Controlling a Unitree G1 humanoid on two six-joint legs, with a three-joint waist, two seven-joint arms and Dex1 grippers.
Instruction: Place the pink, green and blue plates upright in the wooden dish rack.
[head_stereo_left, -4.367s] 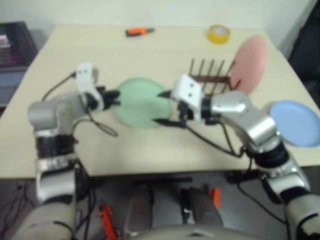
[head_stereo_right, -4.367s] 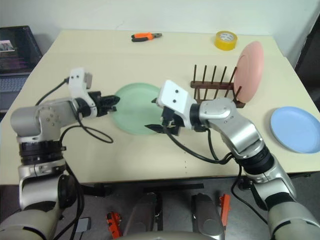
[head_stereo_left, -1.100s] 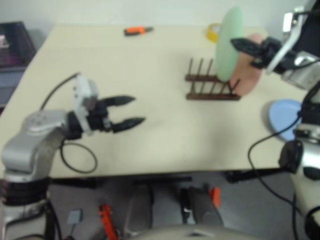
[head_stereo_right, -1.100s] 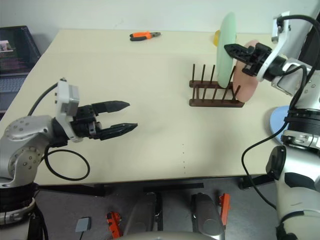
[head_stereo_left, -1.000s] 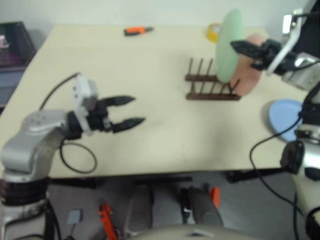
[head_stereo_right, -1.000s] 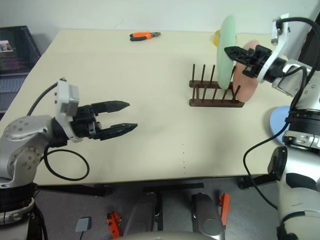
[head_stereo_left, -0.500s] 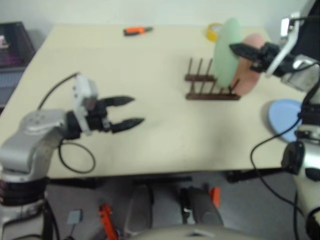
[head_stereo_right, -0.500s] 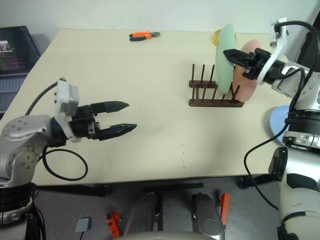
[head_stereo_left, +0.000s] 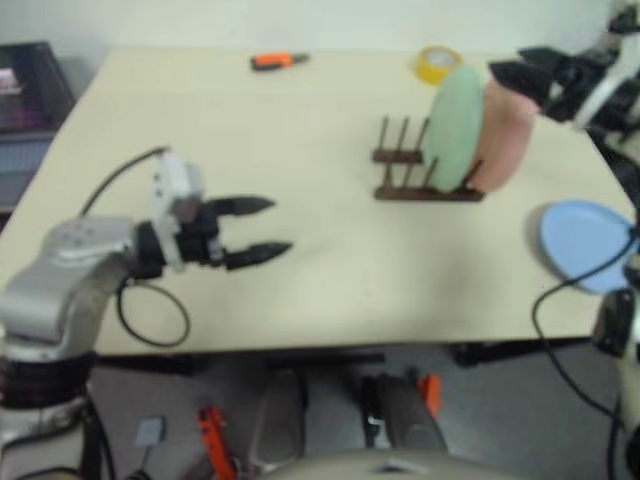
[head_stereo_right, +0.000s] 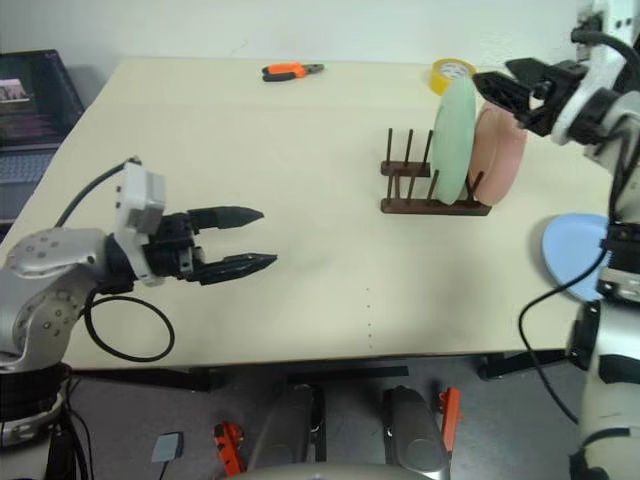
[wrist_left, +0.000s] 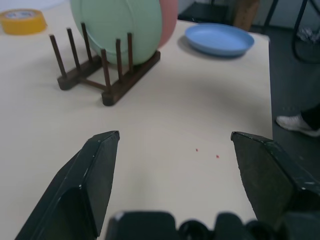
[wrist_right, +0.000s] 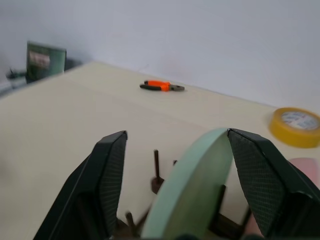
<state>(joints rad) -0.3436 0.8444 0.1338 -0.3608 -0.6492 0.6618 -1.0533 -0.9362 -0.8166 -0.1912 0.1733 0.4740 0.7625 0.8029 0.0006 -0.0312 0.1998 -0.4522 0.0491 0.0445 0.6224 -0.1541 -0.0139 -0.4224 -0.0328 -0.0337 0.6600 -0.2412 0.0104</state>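
My left gripper (head_stereo_right: 258, 239) hangs over bare table (head_stereo_right: 330, 200) on my left side, its 2 fingers spread wide and holding nothing. Further right stands the wooden dish rack (head_stereo_right: 432, 185), with the green plate (head_stereo_right: 452, 140) upright between its pegs and the pink plate (head_stereo_right: 497, 150) upright just behind it, the 2 leaning close together. My right gripper (head_stereo_right: 510, 90) sits above the green plate's top rim, fingers parted and gripping nothing, so that plate looks seated and left to the pegs. The blue plate (head_stereo_right: 575, 255) lies flat near the table's right edge, well apart from the rack; it is the 1 plate not yet racked. The risk I see: the green plate tilts against the pink one, so a brush from my right fingers could tip both out. The blue plate lies flat, so pinching its rim could shove it off the edge.
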